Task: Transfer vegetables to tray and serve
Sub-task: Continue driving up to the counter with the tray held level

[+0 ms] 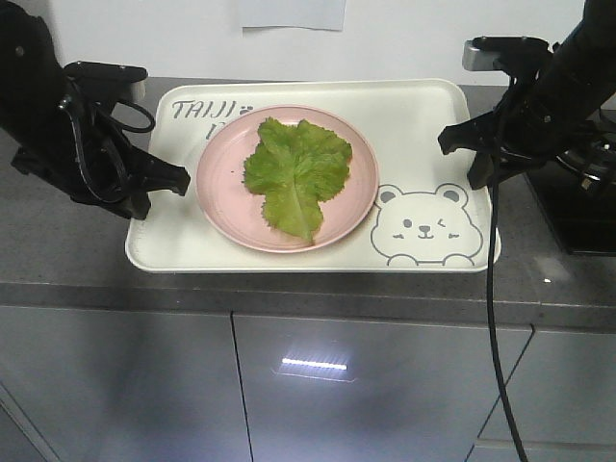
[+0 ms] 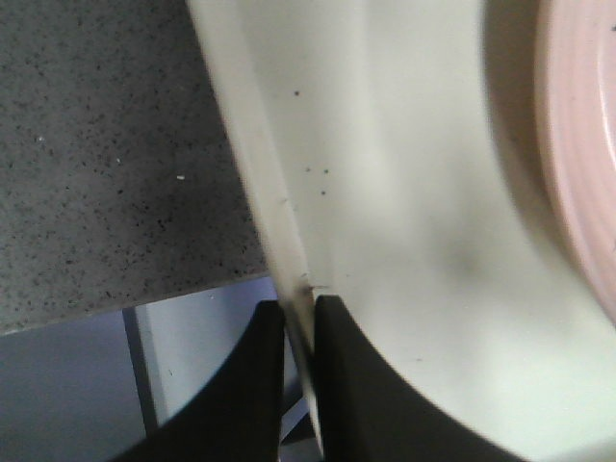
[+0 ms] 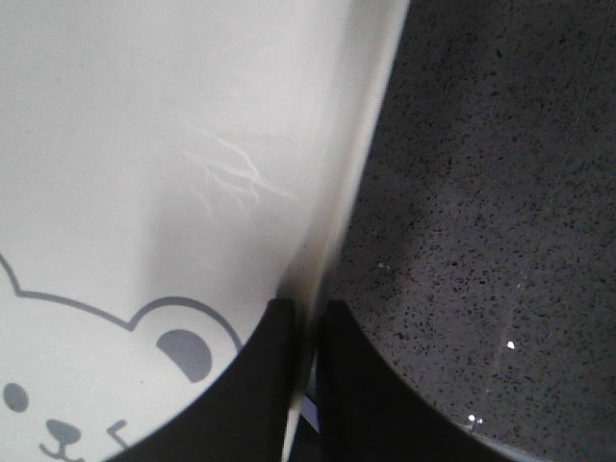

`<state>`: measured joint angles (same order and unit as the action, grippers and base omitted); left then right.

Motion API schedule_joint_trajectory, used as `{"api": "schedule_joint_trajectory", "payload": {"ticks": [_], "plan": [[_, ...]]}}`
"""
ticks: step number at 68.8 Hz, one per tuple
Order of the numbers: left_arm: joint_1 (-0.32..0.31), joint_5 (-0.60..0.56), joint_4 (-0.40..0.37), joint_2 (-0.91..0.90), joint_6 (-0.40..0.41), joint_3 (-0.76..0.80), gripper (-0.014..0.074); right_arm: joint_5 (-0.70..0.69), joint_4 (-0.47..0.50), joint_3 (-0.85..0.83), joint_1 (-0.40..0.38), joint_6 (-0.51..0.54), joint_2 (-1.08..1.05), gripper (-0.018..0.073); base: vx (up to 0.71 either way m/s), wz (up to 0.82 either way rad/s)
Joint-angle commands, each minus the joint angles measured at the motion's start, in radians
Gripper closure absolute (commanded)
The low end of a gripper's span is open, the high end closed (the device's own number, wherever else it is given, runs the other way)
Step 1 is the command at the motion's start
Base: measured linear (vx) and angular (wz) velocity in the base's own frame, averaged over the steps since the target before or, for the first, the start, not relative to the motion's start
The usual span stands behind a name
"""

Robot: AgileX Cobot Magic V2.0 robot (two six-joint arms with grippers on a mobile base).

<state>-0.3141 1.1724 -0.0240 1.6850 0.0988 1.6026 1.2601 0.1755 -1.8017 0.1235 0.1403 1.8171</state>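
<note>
The vegetables, one crinkly green lettuce leaf (image 1: 296, 173), lie on a round pink plate (image 1: 223, 168). The plate stands on the cream tray (image 1: 404, 115) with the grey bear drawing (image 1: 424, 227). At the tray's left edge, my left gripper (image 1: 173, 183) is shut on the rim (image 2: 289, 241), one black finger (image 2: 342, 385) on each side of it. My right gripper (image 1: 462, 159) is shut in the same way on the right rim (image 3: 337, 221) beside the bear's ear (image 3: 188, 351). The tray is off the counter.
The tray is held over a dark speckled counter (image 1: 58, 250) near its front edge, with grey cabinet doors (image 1: 366, 385) below. A black appliance (image 1: 582, 207) stands close behind the right arm. A black cable (image 1: 493, 318) hangs down from that arm.
</note>
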Motion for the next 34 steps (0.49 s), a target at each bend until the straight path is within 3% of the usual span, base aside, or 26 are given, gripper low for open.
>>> {"api": "schedule_joint_trajectory", "payload": {"ticks": [1, 34], "plan": [[-0.019, -0.078, -0.086, -0.05, -0.026, 0.029, 0.0602, 0.018, 0.096, -0.029, 0.014, 0.041, -0.059, 0.0568, 0.08, -0.02], [-0.019, -0.078, -0.086, -0.05, -0.026, 0.029, 0.0602, 0.018, 0.096, -0.029, 0.014, 0.041, -0.059, 0.0568, 0.08, -0.01]]}}
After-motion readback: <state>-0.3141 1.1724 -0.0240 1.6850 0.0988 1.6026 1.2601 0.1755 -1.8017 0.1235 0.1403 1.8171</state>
